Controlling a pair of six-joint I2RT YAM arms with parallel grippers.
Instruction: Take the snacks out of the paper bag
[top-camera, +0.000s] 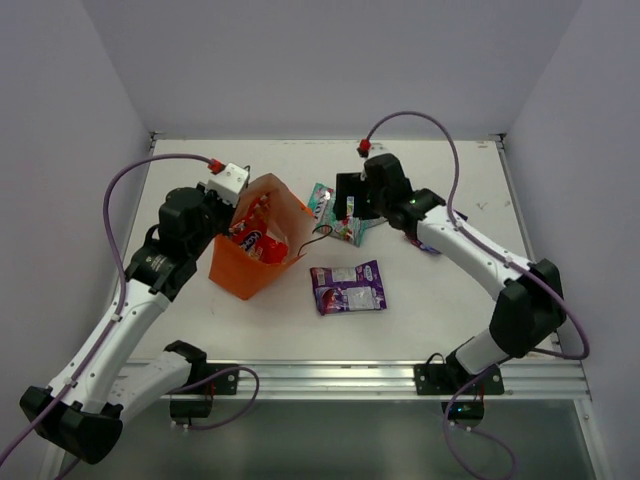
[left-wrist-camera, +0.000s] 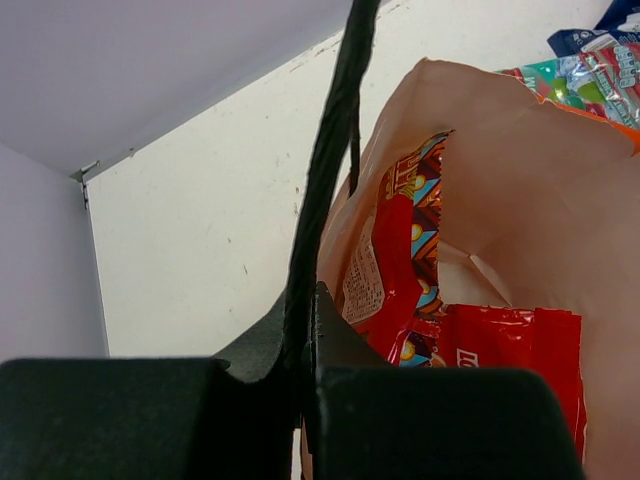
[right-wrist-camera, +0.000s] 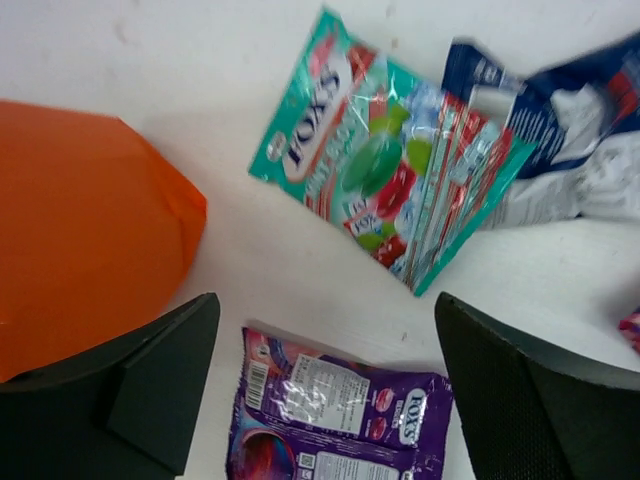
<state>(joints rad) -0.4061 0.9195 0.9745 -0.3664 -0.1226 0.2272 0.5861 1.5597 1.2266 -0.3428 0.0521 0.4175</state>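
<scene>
Right of the creased orange paper bag (top-camera: 240, 272), bare table (top-camera: 450, 300) borders 3 flat glossy snacks (top-camera: 347, 287) below the right gripper (right-wrist-camera: 328, 310), jaws spread; 2 red packets (left-wrist-camera: 400, 290) lie inside; the left gripper (left-wrist-camera: 310, 320) clenches its thin handle (left-wrist-camera: 330, 150).

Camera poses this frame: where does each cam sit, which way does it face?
Top external: above and behind the bases, looking down across the white table; both arms show, left pincer at the orange paper gift bag, right pincer beside it.
Left wrist: at the bag's rim, facing into it at red-orange snack packets; its shut fingers clamp the dark loop handle.
Right wrist: above the table, facing down at a teal-green packet and a purple packet; open fingers frame them.
Shared: top and right wrist both show those packets.
</scene>
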